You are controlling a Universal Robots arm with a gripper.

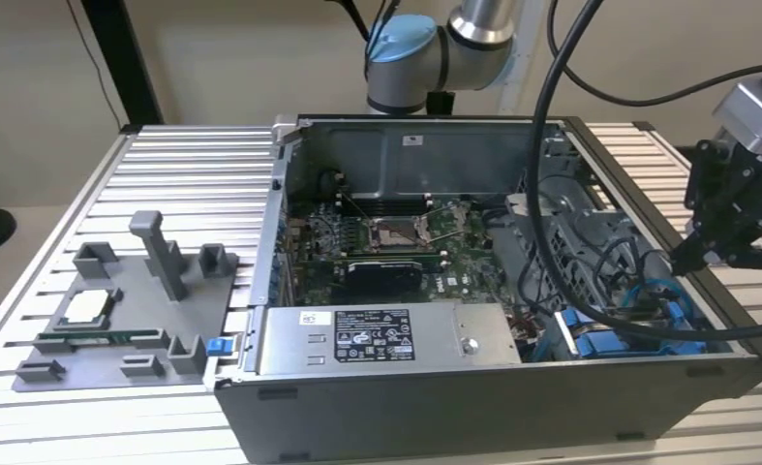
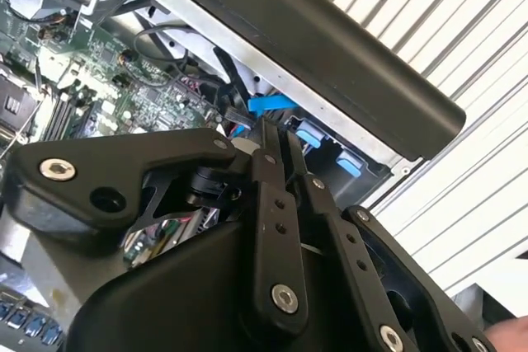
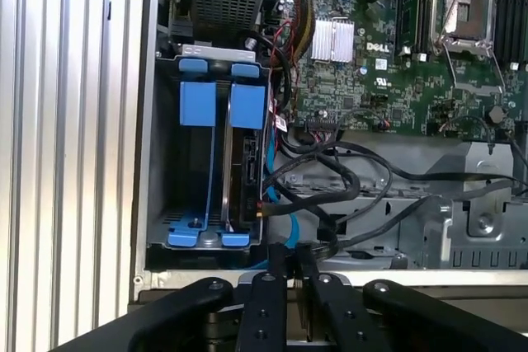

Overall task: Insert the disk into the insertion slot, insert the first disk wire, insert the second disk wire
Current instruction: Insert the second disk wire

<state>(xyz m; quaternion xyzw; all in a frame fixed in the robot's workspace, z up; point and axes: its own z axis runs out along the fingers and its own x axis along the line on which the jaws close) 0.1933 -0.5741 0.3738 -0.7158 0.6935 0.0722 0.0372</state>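
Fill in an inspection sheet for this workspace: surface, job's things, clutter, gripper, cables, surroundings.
Surface: ribbed metal table carrying an open computer case.
Job's things: insertion slot with blue rails, in the case's corner; the disk seems seated edge-on in it, not certain.
Clutter: grey parts tray on the table; labelled power-supply box in the case.
Grippers: gripper poised over the case rim by the slot.
Cables: black cables and a blue cable loop beside the slot.
Surroundings: beige wall; the arm behind the case.
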